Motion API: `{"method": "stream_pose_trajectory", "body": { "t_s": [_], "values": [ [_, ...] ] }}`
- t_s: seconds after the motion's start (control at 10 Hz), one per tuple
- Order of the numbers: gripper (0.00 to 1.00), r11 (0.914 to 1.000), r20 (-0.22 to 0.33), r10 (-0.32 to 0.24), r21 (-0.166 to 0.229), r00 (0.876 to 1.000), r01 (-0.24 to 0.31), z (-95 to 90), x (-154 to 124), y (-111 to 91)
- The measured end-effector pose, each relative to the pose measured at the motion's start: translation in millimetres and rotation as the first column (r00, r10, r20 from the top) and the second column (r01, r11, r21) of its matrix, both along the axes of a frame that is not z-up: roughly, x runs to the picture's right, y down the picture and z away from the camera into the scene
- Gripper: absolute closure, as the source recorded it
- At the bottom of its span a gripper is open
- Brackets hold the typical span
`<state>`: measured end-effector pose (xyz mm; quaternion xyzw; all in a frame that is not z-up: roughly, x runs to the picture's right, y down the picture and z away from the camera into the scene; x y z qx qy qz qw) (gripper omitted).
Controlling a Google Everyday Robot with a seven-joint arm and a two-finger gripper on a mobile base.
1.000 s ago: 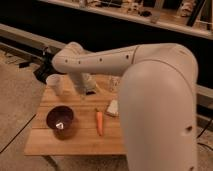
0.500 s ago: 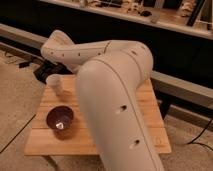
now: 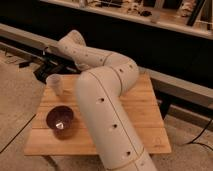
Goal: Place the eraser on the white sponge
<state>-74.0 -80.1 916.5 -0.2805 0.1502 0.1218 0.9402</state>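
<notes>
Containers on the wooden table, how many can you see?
2. A pale translucent cup stands at the back-left corner of the table; a dark bowl sits front-left. The arm covers the middle, so more may be hidden. The claw is hidden behind the arm.

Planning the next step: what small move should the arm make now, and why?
Probably bring the gripper lower over the table: it hangs well above the table's far part, hidden behind the arm, and neither eraser nor sponge shows beneath the arm.
</notes>
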Motion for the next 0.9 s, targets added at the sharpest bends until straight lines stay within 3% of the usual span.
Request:
{"method": "stream_pose_trajectory", "body": {
  "t_s": [0.2, 0.3, 0.6, 0.9],
  "values": [
    [0.35, 0.9977, 0.075, 0.041, -0.057, 0.996, -0.036, 26.4, 8, 10],
    [0.35, 0.9954, 0.106, 0.031, -0.094, 0.994, -0.021, 35.4, 12, 19],
    [0.35, 0.9836, 0.150, -0.064, -0.158, 0.987, 0.087, 38.3, 14, 34],
    [0.35, 0.9727, 0.173, -0.136, -0.164, 0.976, 0.164, 44.2, 4, 40]
  ]
}}
